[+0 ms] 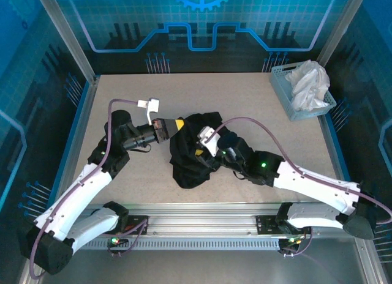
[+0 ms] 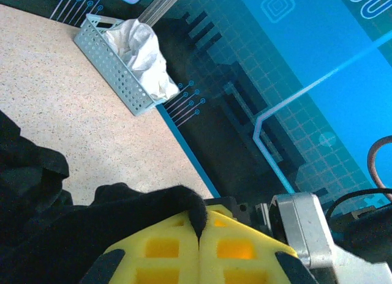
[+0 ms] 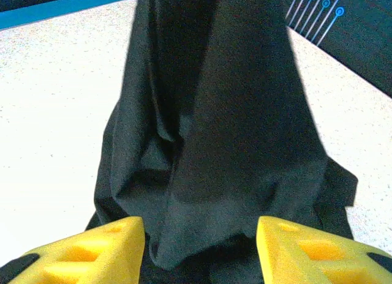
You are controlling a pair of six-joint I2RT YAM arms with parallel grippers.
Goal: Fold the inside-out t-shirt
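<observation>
Seen from above, the inside-out t-shirt (image 1: 195, 152) is bunched into a dark heap near the middle of the tabletop (image 1: 245, 103), between the two arms. The left pincer (image 2: 199, 250) is brought up close by its own wrist camera: its yellow pads are pressed together, clenched on a fold of the black cloth caught at their tips. That pinch cannot be made out from overhead, where a yellow tip is seen touching the heap's upper left edge.

Over on the other side, the right pincer (image 3: 201, 253) is caught released in its wrist view. Its yellow fingers (image 3: 104, 250) are spread wide, and black fabric is drawn up in a creased drape between and beyond them. Overhead, that spread is hidden and a small patch of yellow is glimpsed against the middle of the heap, beside the white camera mount.

A pale blue perforated basket (image 1: 294, 94) is set at the far right corner, with a crumpled white cloth (image 1: 309, 82) stuffed inside. The basket is picked up again in the left wrist view, across bare speckled tabletop and well apart from the shirt. In the right wrist view, speckled surface is shown on both sides of the drape
</observation>
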